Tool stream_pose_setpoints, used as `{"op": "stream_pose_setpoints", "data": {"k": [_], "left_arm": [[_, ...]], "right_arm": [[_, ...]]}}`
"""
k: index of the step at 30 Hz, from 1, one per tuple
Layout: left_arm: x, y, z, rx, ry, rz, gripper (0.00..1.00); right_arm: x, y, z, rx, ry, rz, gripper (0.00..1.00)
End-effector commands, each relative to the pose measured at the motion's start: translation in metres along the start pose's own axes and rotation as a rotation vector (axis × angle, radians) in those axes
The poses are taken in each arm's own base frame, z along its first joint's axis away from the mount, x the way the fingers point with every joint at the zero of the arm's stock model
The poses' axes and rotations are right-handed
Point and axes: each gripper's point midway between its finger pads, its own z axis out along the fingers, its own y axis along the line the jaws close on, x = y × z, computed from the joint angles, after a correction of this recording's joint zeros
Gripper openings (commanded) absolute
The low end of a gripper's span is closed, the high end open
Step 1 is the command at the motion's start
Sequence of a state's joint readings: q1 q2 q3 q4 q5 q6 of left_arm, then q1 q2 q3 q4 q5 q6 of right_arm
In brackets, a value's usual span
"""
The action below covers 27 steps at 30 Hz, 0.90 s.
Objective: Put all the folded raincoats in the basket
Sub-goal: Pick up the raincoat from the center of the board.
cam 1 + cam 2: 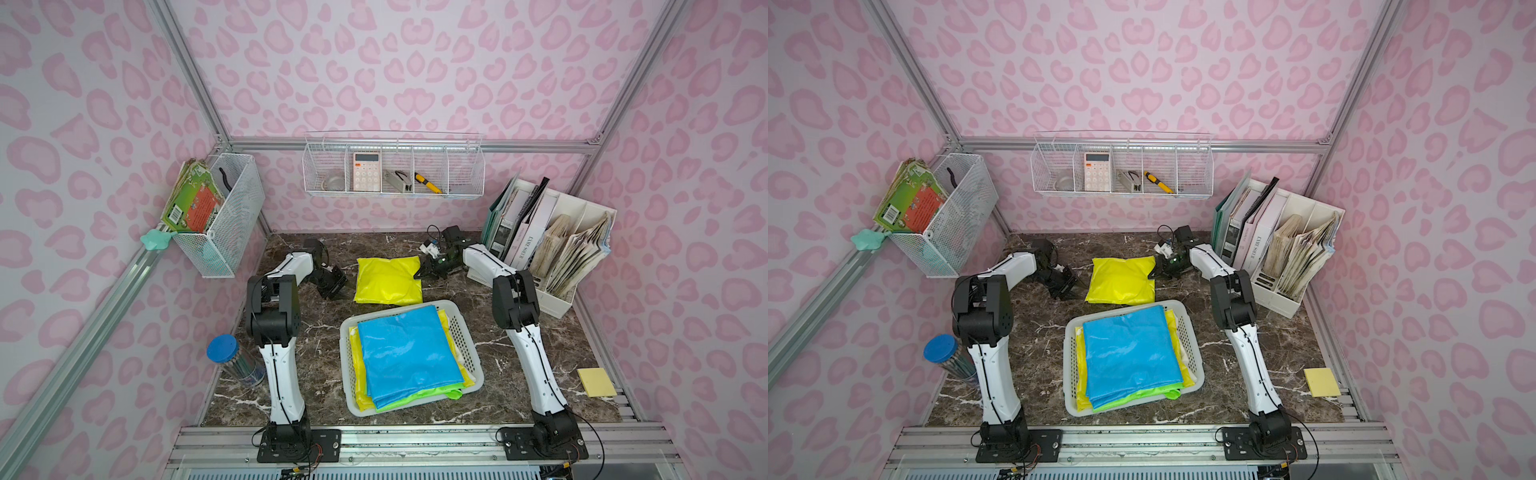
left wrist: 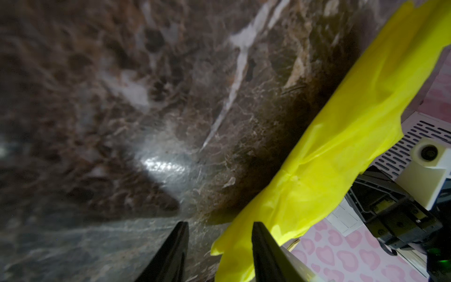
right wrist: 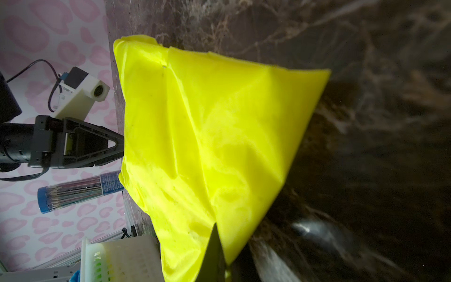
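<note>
A folded yellow raincoat (image 1: 388, 279) lies on the dark marble desk (image 1: 519, 353), just behind the basket (image 1: 468, 336) and outside it. The right tool (image 1: 420, 272) is clenched on the raincoat's right edge; in the right wrist view the fabric tents up toward the pinching tool (image 3: 219, 244). The left tool (image 1: 338, 287) sits just beside the raincoat's left edge, released, its two dark fingers (image 2: 179, 244) apart with the yellow edge showing between them.

The low white perforated basket holds a stack of folded raincoats: a blue one (image 1: 407, 353) on top, a bright green one (image 1: 415, 397) under it and a yellow one (image 1: 355, 365) showing along the left side.

On the back wall hangs a divided wire basket (image 1: 465, 174) with a calculator (image 1: 367, 171), a small silver device (image 1: 399, 180) and a yellow and black hand tool (image 1: 430, 183) in separate compartments. A white mesh bin (image 1: 237, 216) on the left wall holds worn booklets (image 1: 193, 199). At the right, a white file organiser (image 1: 557, 299) holds folders and tattered papers. A clear tube (image 1: 232, 361) with a blue lid holds pencils.
</note>
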<state>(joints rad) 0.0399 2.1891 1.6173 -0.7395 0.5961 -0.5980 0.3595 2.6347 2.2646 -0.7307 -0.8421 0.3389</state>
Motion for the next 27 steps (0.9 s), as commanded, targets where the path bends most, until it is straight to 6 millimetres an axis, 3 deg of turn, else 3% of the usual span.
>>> {"op": "stream_pose_setpoints", "data": {"k": [1, 14, 19, 27], "left_arm": [[-0.001, -0.007, 0.008, 0.057, 0.011, 0.029, 0.48], [-0.004, -0.014, 0.040, 0.181, 0.037, 0.005, 0.46], [-0.001, -0.013, 0.044, 0.166, 0.038, 0.010, 0.30], [-0.001, -0.009, 0.020, 0.078, -0.030, 0.028, 0.00]], "right_arm": [[0.004, -0.004, 0.000, 0.020, 0.015, 0.008, 0.00], [0.009, -0.008, 0.007, 0.029, 0.029, 0.017, 0.00], [0.011, -0.007, 0.010, 0.030, 0.038, 0.015, 0.00], [0.003, 0.004, 0.002, 0.022, 0.011, -0.004, 0.00]]}}
